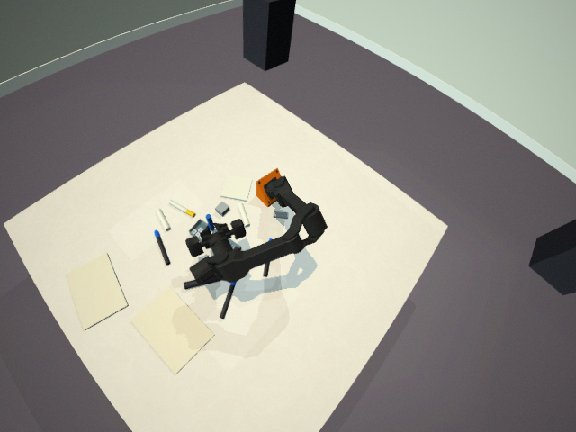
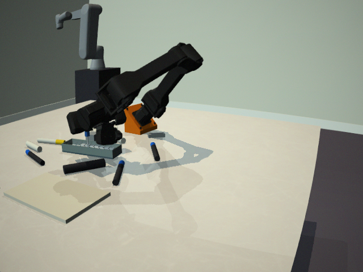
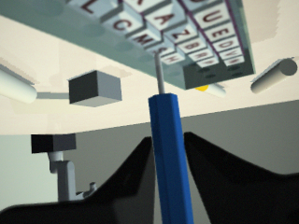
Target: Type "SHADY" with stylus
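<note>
Blue stylus [image 1: 210,221] [image 2: 87,134] [image 3: 169,154] — near-upright, thin grey tip at S key [image 3: 159,50]; lettered keyboard [image 1: 191,229] [image 2: 84,151] [image 3: 126,45] — grey-green tray, flat on desk [image 1: 353,232] [image 2: 249,175] [image 3: 56,112].

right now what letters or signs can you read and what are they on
All on caps of the keyboard, in the wrist view:
"L"
"C"
"M"
"S", partly behind the tip of the stylus
"H"
"A"
"Z"
"B"
"R"
"P", tiny, less sure
"U"
"E"
"D"
"V"
"N", small, less sure
Caps cut off at the top edge: not readable.
Top and exterior views: letters too small to read.
</note>
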Tool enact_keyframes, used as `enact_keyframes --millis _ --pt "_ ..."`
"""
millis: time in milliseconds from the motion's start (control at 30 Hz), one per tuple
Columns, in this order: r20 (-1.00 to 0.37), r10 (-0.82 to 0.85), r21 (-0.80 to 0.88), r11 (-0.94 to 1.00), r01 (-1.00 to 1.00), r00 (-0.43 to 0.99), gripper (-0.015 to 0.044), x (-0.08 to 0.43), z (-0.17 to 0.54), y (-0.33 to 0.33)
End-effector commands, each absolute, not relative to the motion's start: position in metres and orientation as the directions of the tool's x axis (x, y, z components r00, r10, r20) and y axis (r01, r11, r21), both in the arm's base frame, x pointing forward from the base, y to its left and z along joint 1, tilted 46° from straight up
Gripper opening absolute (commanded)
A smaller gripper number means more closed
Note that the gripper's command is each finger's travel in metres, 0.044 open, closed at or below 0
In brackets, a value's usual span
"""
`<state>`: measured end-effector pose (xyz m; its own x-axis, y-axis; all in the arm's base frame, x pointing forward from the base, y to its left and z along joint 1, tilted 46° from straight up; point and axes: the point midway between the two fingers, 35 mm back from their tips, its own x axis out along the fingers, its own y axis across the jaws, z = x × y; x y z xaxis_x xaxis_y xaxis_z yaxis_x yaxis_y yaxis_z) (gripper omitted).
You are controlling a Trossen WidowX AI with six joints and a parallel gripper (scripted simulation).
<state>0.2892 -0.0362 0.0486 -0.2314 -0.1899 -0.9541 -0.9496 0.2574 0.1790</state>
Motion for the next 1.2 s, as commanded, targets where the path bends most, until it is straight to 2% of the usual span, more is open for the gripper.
enact_keyframes --millis 0,467,567,667,1167 --pt "-0.955 -0.190 0.175 0.258 -0.950 -0.228 0.0081 0.289 0.061 -0.048" --pt "-0.955 -0.185 0.180 0.261 -0.948 -0.232 0.0085 0.286 0.070 -0.058" --pt "-0.955 -0.185 0.180 0.261 -0.948 -0.232 0.0065 0.286 0.070 -0.058" --pt "-0.955 -0.187 0.178 0.260 -0.949 -0.230 0.0000 0.288 0.067 -0.063" --pt "-0.955 -0.192 0.174 0.258 -0.950 -0.227 0.0000 0.292 0.047 -0.059"
